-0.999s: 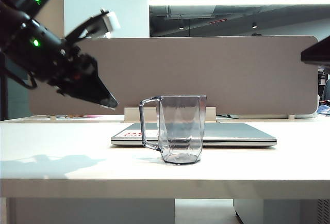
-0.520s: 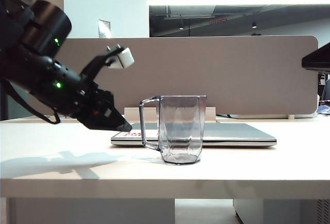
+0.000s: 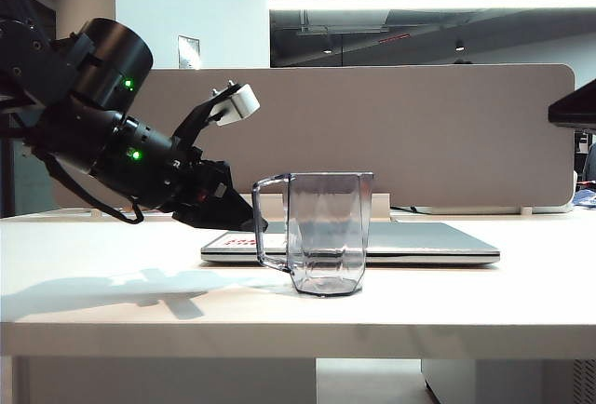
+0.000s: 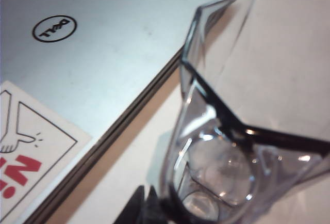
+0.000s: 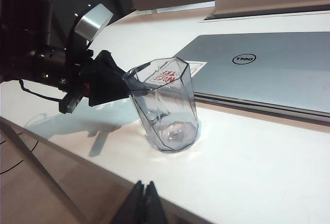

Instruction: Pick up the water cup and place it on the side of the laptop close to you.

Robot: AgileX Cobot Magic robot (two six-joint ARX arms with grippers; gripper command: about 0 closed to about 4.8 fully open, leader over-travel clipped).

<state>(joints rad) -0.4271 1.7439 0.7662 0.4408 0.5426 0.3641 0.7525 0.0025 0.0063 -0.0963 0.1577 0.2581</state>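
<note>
Left pincer [image 3: 244, 221] has come down a little and moved right, tips now just beside the water cup [image 3: 326, 234] handle; fingers fully closed, nothing held. Cup stands upright on the table, in front of the laptop [image 3: 438, 241], untouched. Grasp not yet begun; fingers need opening first. Right pincer [image 5: 144, 203] is parked off at right, closed, empty.

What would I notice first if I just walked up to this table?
Probably the see-through water cup, standing upright on the white table right in front of the closed silver laptop. Then the big black left gripper, shut, pointing at the cup's handle from the left. The right gripper is shut too, up off the table's near edge.
</note>
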